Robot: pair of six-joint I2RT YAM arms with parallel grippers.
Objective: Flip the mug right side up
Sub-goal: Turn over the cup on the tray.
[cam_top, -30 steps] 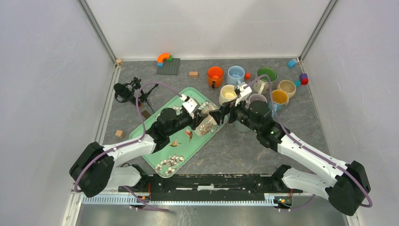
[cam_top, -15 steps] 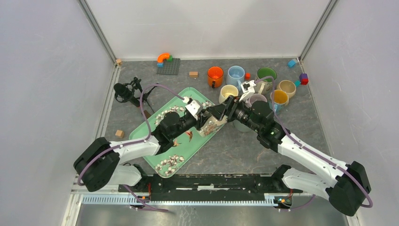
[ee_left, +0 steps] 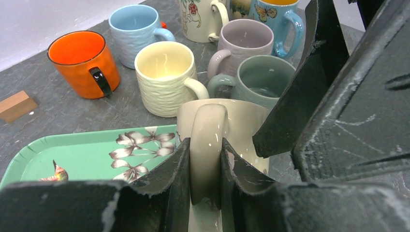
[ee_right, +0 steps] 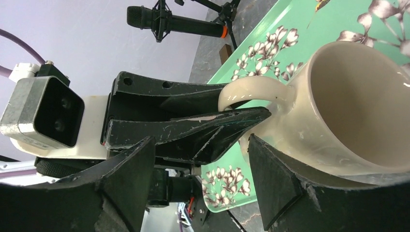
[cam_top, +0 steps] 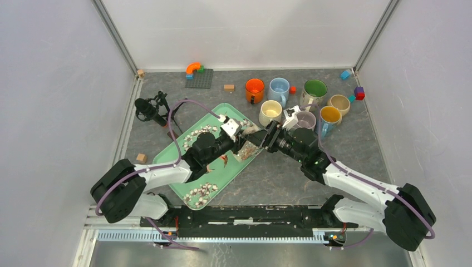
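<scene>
Now mid-handover, I judge. Left gripper (ee_left: 205, 162) pinches the mug (ee_left: 232, 121) by its handle, mug sideways over the tray (ee_left: 72, 154) edge. Right gripper (cam_top: 269, 137) spread at its mouth, not gripping. Next: close right, release left, rotate upright.

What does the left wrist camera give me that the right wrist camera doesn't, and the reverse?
Left wrist only: the upright mugs behind, among them an orange mug, a blue mug and a pale yellow mug, plus a wooden block. Right wrist only: the microphone on its stand and the held mug seen from its empty inside. Both: the left gripper shut on the held mug's handle, and the flowered green tray.
</scene>
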